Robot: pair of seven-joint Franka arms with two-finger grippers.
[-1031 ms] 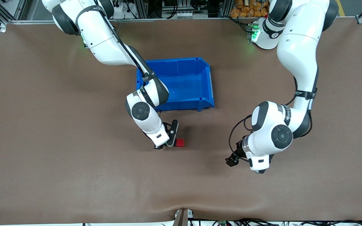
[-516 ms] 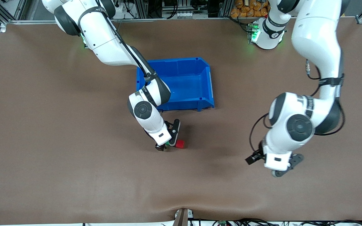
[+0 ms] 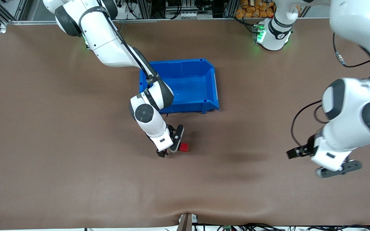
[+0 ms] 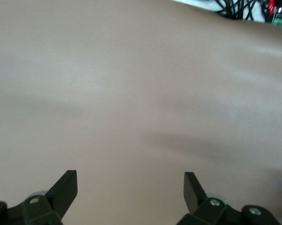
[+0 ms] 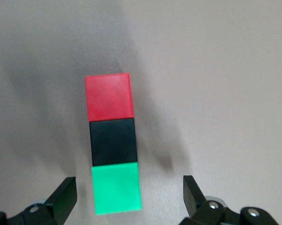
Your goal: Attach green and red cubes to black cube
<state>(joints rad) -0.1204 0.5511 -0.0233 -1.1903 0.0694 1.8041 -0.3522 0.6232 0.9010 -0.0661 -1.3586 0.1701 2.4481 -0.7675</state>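
1. Red cube (image 5: pixel 108 96), black cube (image 5: pixel 113 141) and green cube (image 5: pixel 116 187) lie on the brown table mat (image 3: pixel 75 179) in one straight row, black in the middle, each face touching its neighbour, as the right wrist view shows.
2. From the front view only the red cube (image 3: pixel 184 147) is plainly seen; the black and green ones are hidden under the right gripper.
3. Row sits nearer the front camera than the blue bin (image 3: pixel 215 84), a little toward the right arm's end of the bin's front wall, apart from it.
4. Right gripper (image 3: pixel 169 148): low over the row, above its green end. Jaws spread wide, one finger on each side of the green cube with clear mat showing between finger and cube on both sides. Nothing held. Seen from its own wrist camera (image 5: pixel 130 197), the fingertips (image 5: pixel 64 193) flank the green cube without touching it.
5. Left gripper (image 3: pixel 322 162): up in the air over bare mat toward the left arm's end of the table, well apart from the cubes and the bin. Jaws wide, empty; its wrist view (image 4: pixel 130 192) shows only plain mat between the two fingertips (image 4: pixel 65 188).
6. Blue bin: upright, open top, interior looks bare blue; part of it is covered by the right arm's forearm.
7. Mat has a soft ripple at the edge nearest the front camera.
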